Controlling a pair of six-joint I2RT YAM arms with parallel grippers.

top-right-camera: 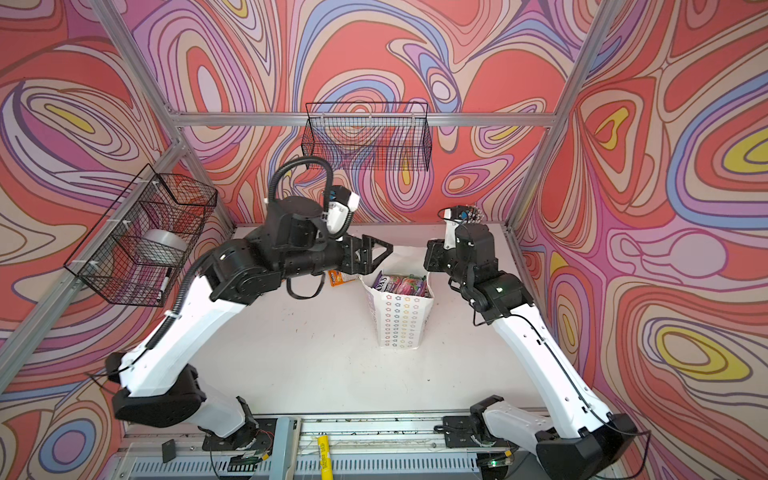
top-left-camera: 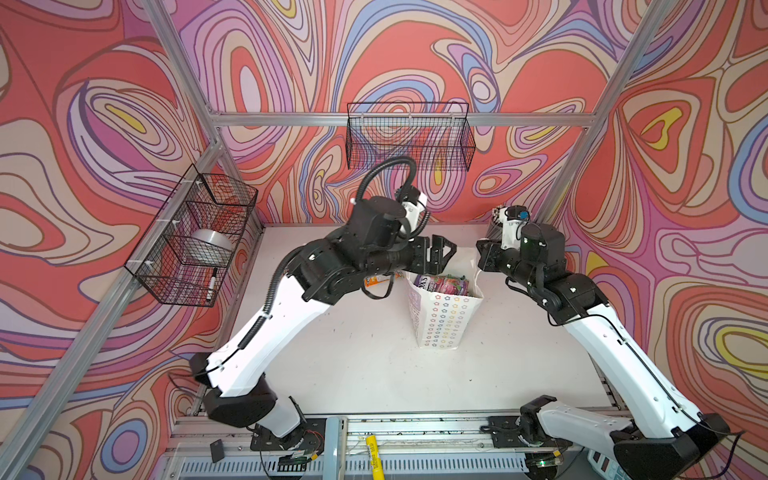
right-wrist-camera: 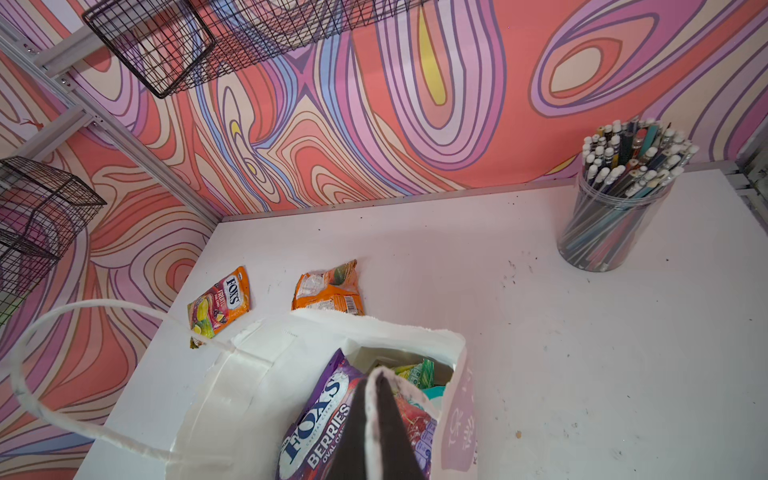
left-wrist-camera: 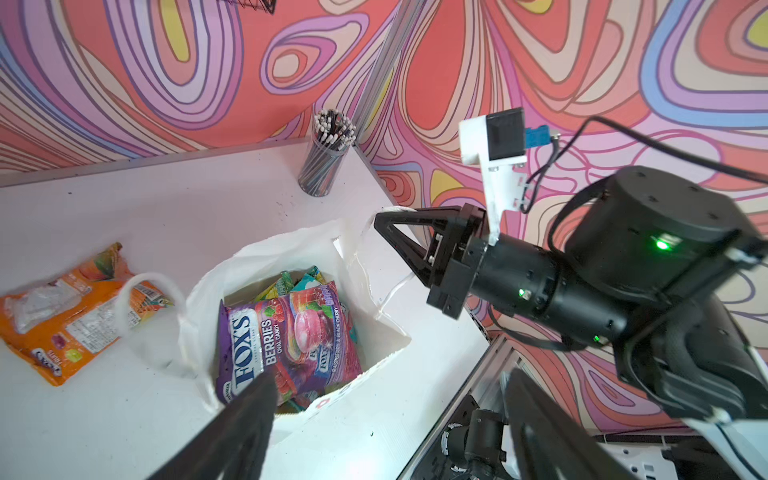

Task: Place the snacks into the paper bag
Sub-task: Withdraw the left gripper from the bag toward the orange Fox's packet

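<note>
White paper is standing upright near the middle of the counter [top-left-camera: 353,365] in both top views: the paper bag [top-left-camera: 444,320] is keeping its mouth upward so packets can drop straight in. The left hand [top-left-camera: 446,249] is hovering over that mouth with its jaws spread wide and nothing between them. The right hand [top-left-camera: 482,253] is meeting the bag's rim from the opposite side, jaws closed. A purple packet [top-left-camera: 440,284] is lying on top of the snacks inside, and an orange packet [top-right-camera: 338,277] is lying on the counter just beside the bag, partly under the left arm.

From the left wrist, the purple packet [left-wrist-camera: 286,345] is resting face up in the bag, with green and teal packets showing under it. The left hand's two fingers are framing it, well apart. The right hand [left-wrist-camera: 380,220] is pointing its closed tip at the rim by a cord handle [left-wrist-camera: 395,286], seemingly steadying the bag.

From the right wrist, the right hand [right-wrist-camera: 374,415] is pinching the bag's white cord handle, probably to hold the mouth open. Two packets are waiting outside, the orange packet [right-wrist-camera: 328,291] a little apart from the bag and a second orange packet [right-wrist-camera: 220,307] near it.
</note>
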